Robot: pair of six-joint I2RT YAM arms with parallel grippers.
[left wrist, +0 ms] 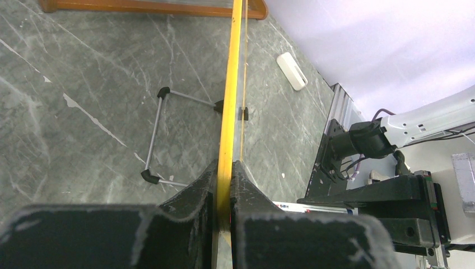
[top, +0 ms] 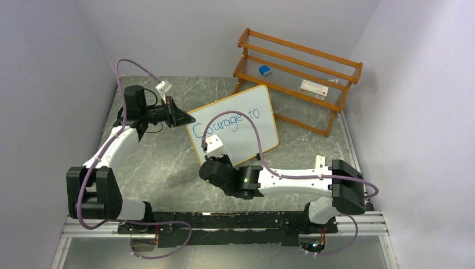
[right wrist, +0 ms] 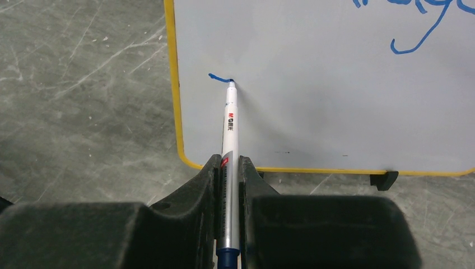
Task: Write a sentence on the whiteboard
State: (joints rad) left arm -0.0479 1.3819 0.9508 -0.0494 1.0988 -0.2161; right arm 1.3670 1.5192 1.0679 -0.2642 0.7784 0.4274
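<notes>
**Item: the whiteboard** [top: 238, 140]. It has a white face, rounded corners, a thin orange-yellow frame and black clip feet.

- **Where it is:** mid-table, propped nearly upright and leaning back on a wire stand [left wrist: 154, 140] behind it.
- **Handling, as I judge it:**
  - It looks light, thin and stiff, with a slick face.
  - Pen pressure could skid or tip it.
  - The frame edge, clear of the ink, is the sensible place to hold it.
- **Orientation:** the long axis runs across the table, with the right end swung further back. The face looks toward the arm bases.

**On it: the sentence** [top: 224, 122]. It is written in blue marker.

- The top line reads "Courage to".
- Below it, near the board's lower left corner, is only a short fresh stroke, so the second line looks barely begun.

**At that stroke: the marker** [right wrist: 229, 123]. It has a slim white-and-silver barrel and its tip touches the face. Its long axis points straight at the board.

**Holding it: the right gripper** [right wrist: 228, 162]. The fingers are clamped on the barrel's rear half, in front of the board's lower left.

**At the board's left edge: the left gripper** [left wrist: 224, 168]. The fingers are pinched tight on the frame, bracing the board.

**Behind the board, to its right: a wooden rack** [top: 297, 73]. It carries a small blue-topped item and a white box.

**Under the board: a grey marbled table** [top: 162, 168].
</notes>
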